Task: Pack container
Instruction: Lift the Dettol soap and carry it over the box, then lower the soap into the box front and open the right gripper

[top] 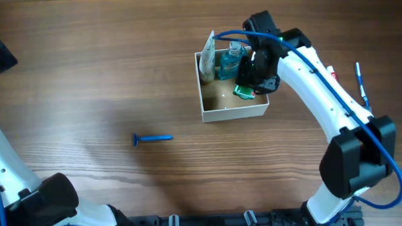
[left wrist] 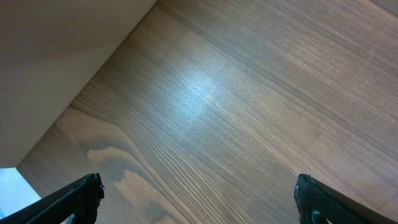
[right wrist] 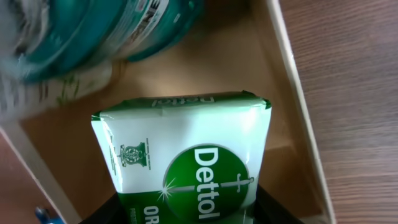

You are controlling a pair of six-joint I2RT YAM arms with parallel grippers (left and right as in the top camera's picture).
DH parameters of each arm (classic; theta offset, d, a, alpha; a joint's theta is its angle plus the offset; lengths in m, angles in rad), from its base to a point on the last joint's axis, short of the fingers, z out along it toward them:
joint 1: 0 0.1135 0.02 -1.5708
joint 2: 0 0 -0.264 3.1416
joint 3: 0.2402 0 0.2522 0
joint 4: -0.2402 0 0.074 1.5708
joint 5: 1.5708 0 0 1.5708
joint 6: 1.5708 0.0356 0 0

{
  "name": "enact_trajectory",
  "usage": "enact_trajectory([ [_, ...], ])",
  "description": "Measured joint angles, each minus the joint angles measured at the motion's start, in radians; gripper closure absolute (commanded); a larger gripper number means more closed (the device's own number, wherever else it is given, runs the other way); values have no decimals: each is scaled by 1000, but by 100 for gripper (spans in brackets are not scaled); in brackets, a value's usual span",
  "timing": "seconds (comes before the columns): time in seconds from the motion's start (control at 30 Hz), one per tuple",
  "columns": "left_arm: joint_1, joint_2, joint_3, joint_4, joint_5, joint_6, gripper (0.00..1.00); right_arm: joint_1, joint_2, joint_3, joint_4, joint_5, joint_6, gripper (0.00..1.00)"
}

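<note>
"How does the container look, and where is it?"

"The container (top: 233, 113) is square, shallow and open-topped, white outside and tan cardboard inside. Its walls are below the right gripper (right wrist: 193, 214), whose fingertips stay above it and pinch a green-and-white Dettol soap pack (right wrist: 186, 143). Just beyond those fingertips, a teal bottle (top: 229, 62) and a pale tube (top: 208, 56) stand at the box's far wall."

"And the other fingers?"

"The left gripper (left wrist: 199, 202) has its fingers spread wide with nothing between them, well apart from the box."

"What about the surface and the room?"

"A brown wood-grain table (top: 86, 83) lies below both. A blue razor (top: 151, 138) lies on it outside the box, well apart from the right fingertips. Ahead of the left fingers the table ends at a plain beige surface (left wrist: 50, 50)."
</note>
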Motion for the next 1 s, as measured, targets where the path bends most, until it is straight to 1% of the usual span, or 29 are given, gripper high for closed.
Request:
enact_trajectory([
  [0.2,0,0,0,0,0,0,0,0,4,-1,71,5,167,72],
  [0.47,0,0,0,0,0,0,0,0,4,-1,23,5,288,73],
  [0.6,0,0,0,0,0,0,0,0,4,-1,21,5,352,66],
  [0.67,0,0,0,0,0,0,0,5,4,-1,21,5,385,66],
  [0.83,0,0,0,0,0,0,0,41,4,-3,29,5,428,63],
  [1.0,0,0,0,0,0,0,0,66,4,-3,47,5,457,62],
])
